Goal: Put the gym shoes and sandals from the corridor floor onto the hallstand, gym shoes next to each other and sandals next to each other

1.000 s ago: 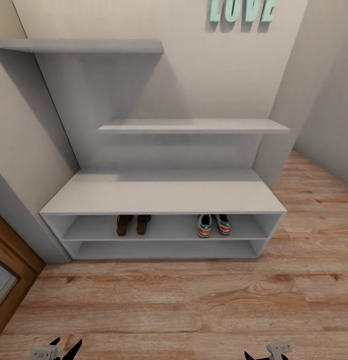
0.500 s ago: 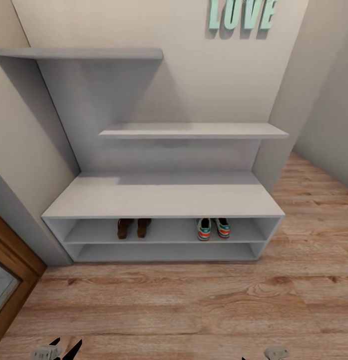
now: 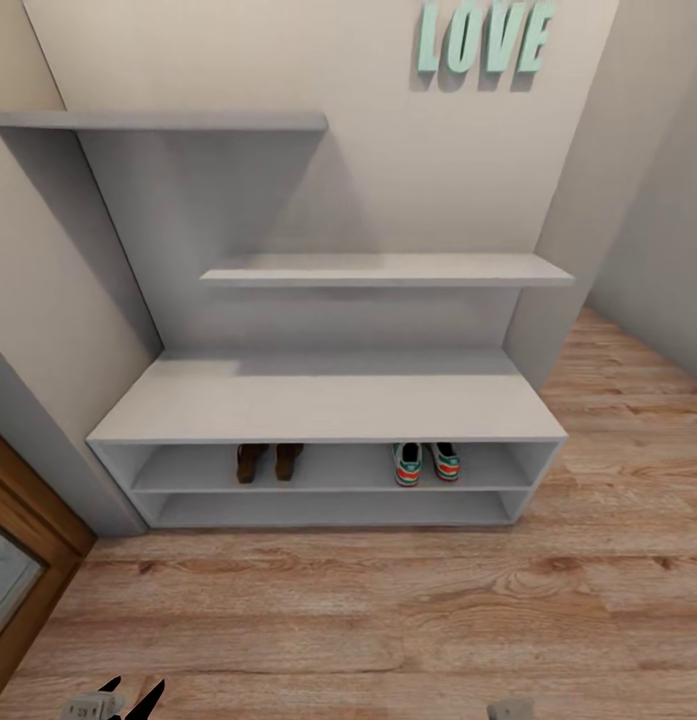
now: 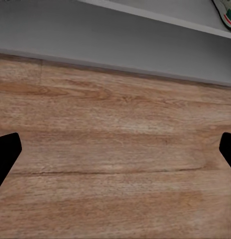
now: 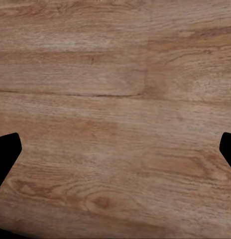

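Observation:
The hallstand (image 3: 328, 405) stands against the wall under mint "LOVE" letters (image 3: 485, 38). On its upper open tier the two sandals (image 3: 268, 462) sit side by side at the left. On the same tier, at the right, the two gym shoes (image 3: 426, 462) stand side by side, heels outward. The corridor floor (image 3: 368, 610) in front is bare planks. My left gripper (image 3: 131, 692) hangs low at the near left, open (image 4: 115, 154) over the floor, with a gym shoe (image 4: 226, 12) at the picture's edge. My right gripper (image 5: 115, 152) is open over bare floor.
Two staggered grey wall shelves (image 3: 388, 270) hang above the bench. A brown wooden door with a glass pane (image 3: 13, 560) is at the near left. A wall corner (image 3: 578, 200) closes the rack's right side, with floor running past it. A grey bit of my right arm (image 3: 510, 710) is at the bottom edge.
The whole head view has shifted, so the rack sits lower and slightly smaller. My right gripper has sunk almost out of the bottom edge. The shoes have not moved on the shelf.

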Available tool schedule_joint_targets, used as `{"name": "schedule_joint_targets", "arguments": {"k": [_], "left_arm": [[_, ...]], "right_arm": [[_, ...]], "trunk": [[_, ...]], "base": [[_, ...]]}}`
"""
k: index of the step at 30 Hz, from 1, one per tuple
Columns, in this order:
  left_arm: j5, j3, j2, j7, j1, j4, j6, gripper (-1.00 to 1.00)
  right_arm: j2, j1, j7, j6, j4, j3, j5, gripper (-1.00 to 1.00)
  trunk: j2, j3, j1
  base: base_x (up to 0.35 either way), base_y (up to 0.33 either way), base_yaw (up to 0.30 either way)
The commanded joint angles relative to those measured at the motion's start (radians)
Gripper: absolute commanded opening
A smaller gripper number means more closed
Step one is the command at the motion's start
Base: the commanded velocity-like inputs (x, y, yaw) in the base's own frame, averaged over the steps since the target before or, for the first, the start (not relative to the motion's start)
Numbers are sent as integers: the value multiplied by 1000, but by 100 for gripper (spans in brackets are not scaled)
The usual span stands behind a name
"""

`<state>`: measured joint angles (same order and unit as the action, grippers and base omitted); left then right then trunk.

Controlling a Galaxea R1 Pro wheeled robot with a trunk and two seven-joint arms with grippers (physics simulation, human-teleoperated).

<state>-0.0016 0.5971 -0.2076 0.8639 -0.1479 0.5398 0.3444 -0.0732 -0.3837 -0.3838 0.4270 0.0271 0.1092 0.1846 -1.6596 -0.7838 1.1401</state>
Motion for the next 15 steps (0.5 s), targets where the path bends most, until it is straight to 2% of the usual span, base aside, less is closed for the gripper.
{"name": "schedule_joint_targets", "arguments": {"k": [1,7,15], "left_arm": [[0,4,0,6,-1,-1,2,100],[1,3,-1,8,-1,-1,2,100],[-1,4,-1,4,-1,-1,1,100]], "right_arm": [[6,0,-4,3,-1,7,11,100],[27,0,-4,3,-1,7,11,100],[31,0,-4,2,-1,7,12,100]], "trunk": [[7,2,-4],[49,21,-27],[105,46,-58]], "base": [[0,0,0],[0,0,0],[0,0,0]]}}
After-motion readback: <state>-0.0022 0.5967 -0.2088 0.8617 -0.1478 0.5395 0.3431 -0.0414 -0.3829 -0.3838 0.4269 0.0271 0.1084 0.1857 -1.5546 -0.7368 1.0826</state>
